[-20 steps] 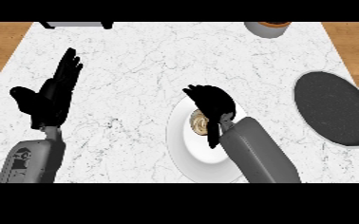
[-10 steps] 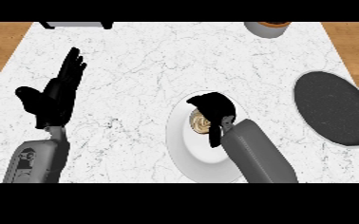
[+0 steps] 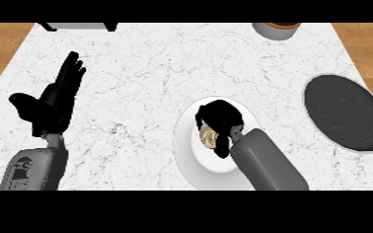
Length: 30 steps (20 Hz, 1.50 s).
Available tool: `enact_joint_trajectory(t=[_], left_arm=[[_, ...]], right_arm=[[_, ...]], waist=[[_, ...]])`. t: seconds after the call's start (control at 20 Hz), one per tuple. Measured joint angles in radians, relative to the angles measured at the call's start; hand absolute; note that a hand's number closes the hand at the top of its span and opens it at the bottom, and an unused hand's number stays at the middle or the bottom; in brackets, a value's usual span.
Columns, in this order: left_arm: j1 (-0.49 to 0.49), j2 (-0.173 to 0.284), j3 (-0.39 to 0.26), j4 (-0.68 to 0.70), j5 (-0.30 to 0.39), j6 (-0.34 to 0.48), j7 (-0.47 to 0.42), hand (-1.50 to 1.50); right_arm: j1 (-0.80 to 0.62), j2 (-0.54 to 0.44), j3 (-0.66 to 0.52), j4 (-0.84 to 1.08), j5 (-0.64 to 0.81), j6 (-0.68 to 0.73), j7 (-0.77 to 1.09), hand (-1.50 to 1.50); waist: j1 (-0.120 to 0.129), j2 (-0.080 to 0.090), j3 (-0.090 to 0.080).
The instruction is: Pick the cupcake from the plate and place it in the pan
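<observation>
On the white plate (image 3: 191, 153) at the lower middle of the counter sits the cupcake (image 3: 209, 137), tan and swirled, mostly hidden. My right hand (image 3: 218, 117) covers it from above, fingers curled round its top and right side. The dark round pan (image 3: 339, 111) lies at the counter's right edge, well apart from the plate. My left hand (image 3: 55, 101) rests open at the left, fingers pointing up, holding nothing.
A grey pot with an orange inside (image 3: 277, 29) stands at the back right edge. A grey box-like object (image 3: 79, 26) sits at the back left. Wooden floor shows beyond both sides of the marble counter (image 3: 160, 69).
My right hand has come down lower over the cupcake and curled its fingers closer round it. The left hand has barely moved.
</observation>
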Motion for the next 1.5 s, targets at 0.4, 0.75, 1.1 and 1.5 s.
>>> enact_joint_trajectory(t=[0.4,0.75,1.1,1.5], left_arm=[[0.042,0.005,0.028,-0.007,-0.004,0.026,-0.001,0.0],[0.068,0.015,0.043,-0.02,0.004,0.02,-0.01,0.0],[0.081,0.018,0.038,-0.056,0.012,0.007,0.002,0.0],[0.045,0.002,0.011,-0.044,-0.001,0.006,0.005,0.0]], right_arm=[[0.438,-0.228,0.169,-0.445,0.028,-0.076,-0.114,1.5],[0.755,-0.468,0.091,-0.848,0.005,-0.289,-0.202,1.5],[1.034,-0.565,-0.121,-1.172,-0.18,-0.461,-0.291,1.5],[1.088,-0.54,-0.395,-1.212,-0.527,-0.463,-0.334,1.5]], waist=[[-0.065,-0.027,0.0],[-0.084,-0.018,0.001],[-0.072,-0.01,0.002],[-0.028,0.005,0.002]])
